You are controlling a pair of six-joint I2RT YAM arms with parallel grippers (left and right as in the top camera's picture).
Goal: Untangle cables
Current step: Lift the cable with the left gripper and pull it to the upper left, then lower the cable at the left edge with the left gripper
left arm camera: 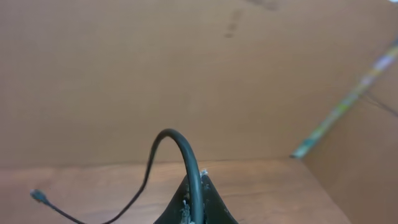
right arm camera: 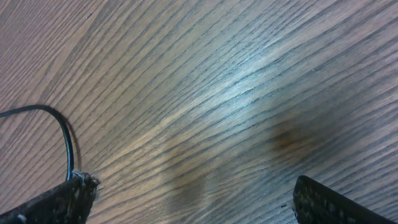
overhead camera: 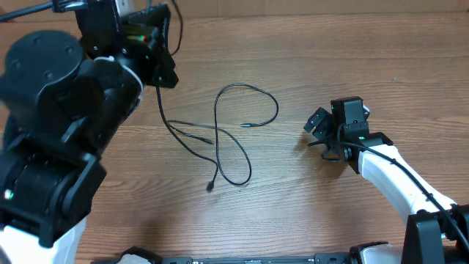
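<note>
The left gripper (overhead camera: 163, 76) is closed tight on one strand of the cables (overhead camera: 217, 139), above the far left part of the table (overhead camera: 308, 213). In the left wrist view its fingers (left arm camera: 208, 202) meet at the bottom edge, and the black cord (left arm camera: 186, 155) arches up out of them, bends over to the left and trails down to a small plug end (left arm camera: 38, 196) just above the wood. Behind it stands a plain brown wall (left arm camera: 155, 74).

From that grip the strand drops to the table and runs toward the middle, where it meets the rest of the cords. These lie loose on the wood around the centre: one wide loop reaches toward the right side and ends in a small plug tip (overhead camera: 245, 125), and a longer loop runs toward the near edge and ends in another plug (overhead camera: 210, 187). The strands cross one another near the middle.

The right gripper (overhead camera: 322, 136) hangs low over the right half of the table with its jaws spread wide and nothing between them. In its wrist view bare wood grain (right arm camera: 217, 93) fills the gap, and a curve of cord (right arm camera: 67, 140) lies just beside one finger (right arm camera: 53, 202)
</note>
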